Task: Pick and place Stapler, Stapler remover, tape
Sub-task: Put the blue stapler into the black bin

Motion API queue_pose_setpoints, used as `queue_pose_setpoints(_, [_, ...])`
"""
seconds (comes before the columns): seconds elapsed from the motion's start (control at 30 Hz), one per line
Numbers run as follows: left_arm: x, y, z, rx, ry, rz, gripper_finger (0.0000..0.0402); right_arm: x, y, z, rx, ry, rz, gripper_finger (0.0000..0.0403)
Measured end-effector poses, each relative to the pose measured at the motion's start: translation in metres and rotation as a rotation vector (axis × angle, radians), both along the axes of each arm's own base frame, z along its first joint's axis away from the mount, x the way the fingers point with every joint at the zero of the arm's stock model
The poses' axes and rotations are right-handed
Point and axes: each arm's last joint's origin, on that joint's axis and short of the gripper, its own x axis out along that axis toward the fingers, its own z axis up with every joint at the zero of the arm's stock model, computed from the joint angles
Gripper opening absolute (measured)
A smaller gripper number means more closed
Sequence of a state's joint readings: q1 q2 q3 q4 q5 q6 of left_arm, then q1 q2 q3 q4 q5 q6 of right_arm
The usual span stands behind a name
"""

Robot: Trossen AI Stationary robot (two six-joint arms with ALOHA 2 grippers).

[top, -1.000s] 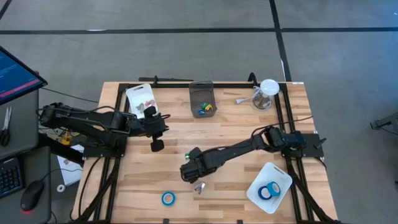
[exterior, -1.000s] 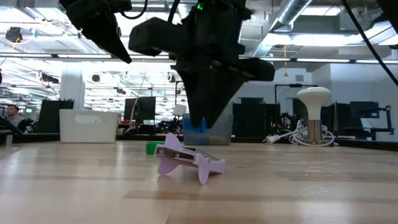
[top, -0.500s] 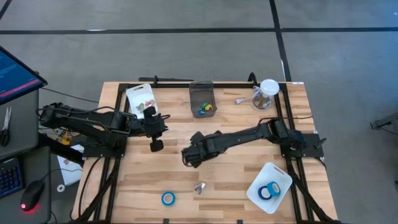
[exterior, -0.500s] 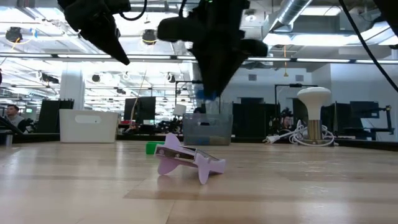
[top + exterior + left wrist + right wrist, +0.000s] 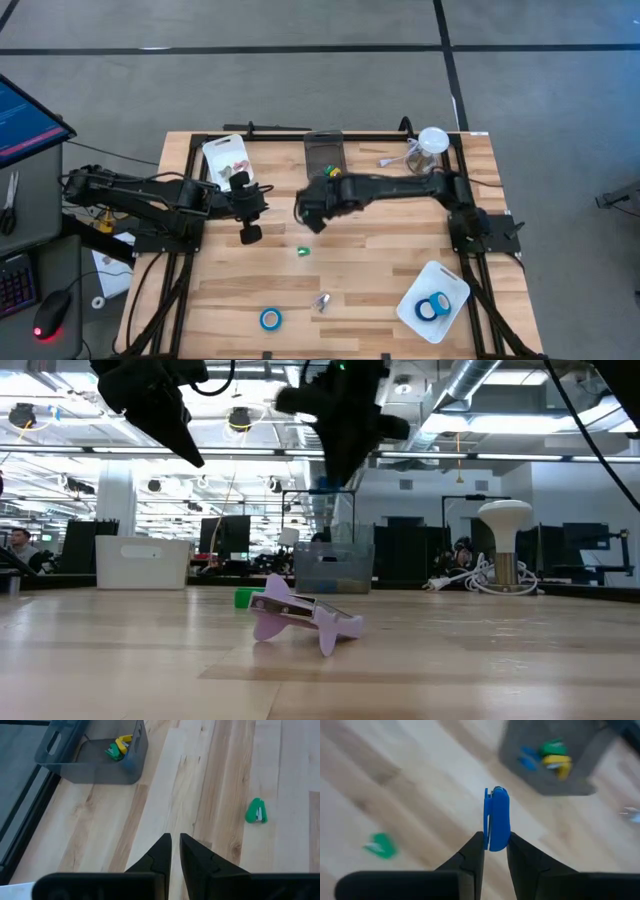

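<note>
My right gripper (image 5: 312,212) hangs above the table just near of the grey bin (image 5: 323,157), shut on a small blue stapler (image 5: 496,817). The bin (image 5: 547,757) holds green, blue and yellow staplers. A green stapler (image 5: 303,251) lies flat on the wood, and a purple staple remover (image 5: 300,616) rests on its prongs closer to the near edge. One blue tape roll (image 5: 270,319) lies flat on the table; two more sit in a white tray (image 5: 450,285). My left gripper (image 5: 175,840) waits shut above the table's left part. My right gripper pinches the blue stapler's end (image 5: 495,842) between its two fingers (image 5: 476,845). The stapler's body sticks out past the fingertips, in line with the fingers. It is lifted clear of the table.
A second white tray (image 5: 225,155) with small items sits at the far left corner, and a white round-topped stand (image 5: 430,148) with a cable stands at the far right. Bare wood lies between the green stapler and the tray of tape.
My right gripper has risen and swung from above the table's near middle toward the far edge, up to the grey bin, carrying the blue stapler. The green stapler, covered by that arm before, now shows on the wood.
</note>
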State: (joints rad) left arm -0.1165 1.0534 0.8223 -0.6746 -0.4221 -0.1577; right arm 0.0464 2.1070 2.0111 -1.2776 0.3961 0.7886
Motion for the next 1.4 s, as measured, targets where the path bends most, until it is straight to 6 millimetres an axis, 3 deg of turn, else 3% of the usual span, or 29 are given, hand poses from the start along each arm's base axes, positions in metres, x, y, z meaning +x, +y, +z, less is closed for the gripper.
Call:
queue_pose_setpoints(0.63, [0.0, 0.0, 0.0, -0.002, 0.0, 0.003, 0.003, -0.001, -0.132, 0.007, 0.09, -0.127, 0.011, 0.0065])
queue_pose_setpoints(0.87, [0.0, 0.0, 0.0, -0.003, -0.002, 0.003, 0.003, -0.009, -0.167, 0.007, 0.118, -0.161, -0.006, 0.0065])
queue_pose_setpoints(1.03, [0.0, 0.0, 0.0, -0.003, -0.004, 0.003, 0.003, -0.015, -0.182, -0.011, 0.168, -0.161, -0.02, 0.0065])
queue_pose_setpoints(1.4, [0.0, 0.0, 0.0, -0.003, -0.004, 0.003, 0.003, -0.011, -0.192, -0.068, 0.262, -0.078, -0.034, 0.0065])
